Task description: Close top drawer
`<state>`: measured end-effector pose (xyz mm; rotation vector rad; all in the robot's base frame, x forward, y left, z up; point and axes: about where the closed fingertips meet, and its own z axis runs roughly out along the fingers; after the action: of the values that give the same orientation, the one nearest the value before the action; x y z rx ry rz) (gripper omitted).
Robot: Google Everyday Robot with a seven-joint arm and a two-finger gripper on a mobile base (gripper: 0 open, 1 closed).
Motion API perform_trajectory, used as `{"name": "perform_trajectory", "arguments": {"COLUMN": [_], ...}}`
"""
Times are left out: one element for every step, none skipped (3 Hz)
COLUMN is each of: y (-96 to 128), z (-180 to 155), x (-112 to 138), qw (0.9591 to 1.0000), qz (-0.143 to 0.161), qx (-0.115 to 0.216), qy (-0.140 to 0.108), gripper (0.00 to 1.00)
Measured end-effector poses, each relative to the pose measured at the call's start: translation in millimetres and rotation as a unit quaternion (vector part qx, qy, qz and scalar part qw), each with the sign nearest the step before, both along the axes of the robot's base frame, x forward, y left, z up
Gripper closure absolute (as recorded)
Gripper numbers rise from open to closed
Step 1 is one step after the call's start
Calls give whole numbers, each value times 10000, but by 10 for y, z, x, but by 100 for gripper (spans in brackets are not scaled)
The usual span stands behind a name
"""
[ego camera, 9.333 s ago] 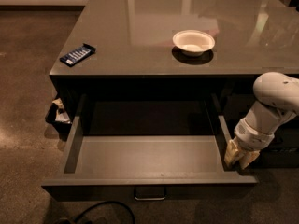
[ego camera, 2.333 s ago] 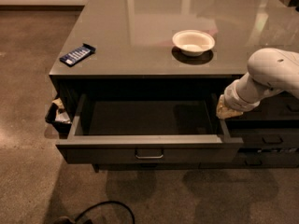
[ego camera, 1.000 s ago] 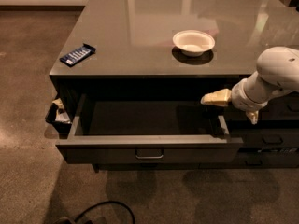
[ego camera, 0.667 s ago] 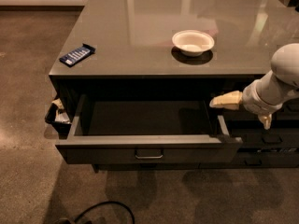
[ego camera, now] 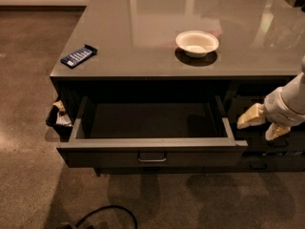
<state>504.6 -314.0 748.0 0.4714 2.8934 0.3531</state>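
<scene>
The claw hung close beside the right end of the top drawer, its two pale fingers spread apart and gripping nothing. The drawer stood pulled well out from under the worktop, pull facing forward. A white bowl and blue packet lay on the worktop.

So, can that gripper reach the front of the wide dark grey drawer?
Probably yes: the gripper hangs beside the front corner of the wide dark grey drawer, with nothing between them.
</scene>
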Motion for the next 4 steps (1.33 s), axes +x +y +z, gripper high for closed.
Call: {"name": "perform_trajectory", "arguments": {"y": [108,180,235,322], "z": [-165,-405,-606,-786], "x": [-170,-308,-403,-456], "qw": [9985,9943,9887,9825], "qz": [203,311,405,553], "qx": [179,316,436,511], "qy": [469,974,1377,1702], "gripper": [65,88,100,100]}}
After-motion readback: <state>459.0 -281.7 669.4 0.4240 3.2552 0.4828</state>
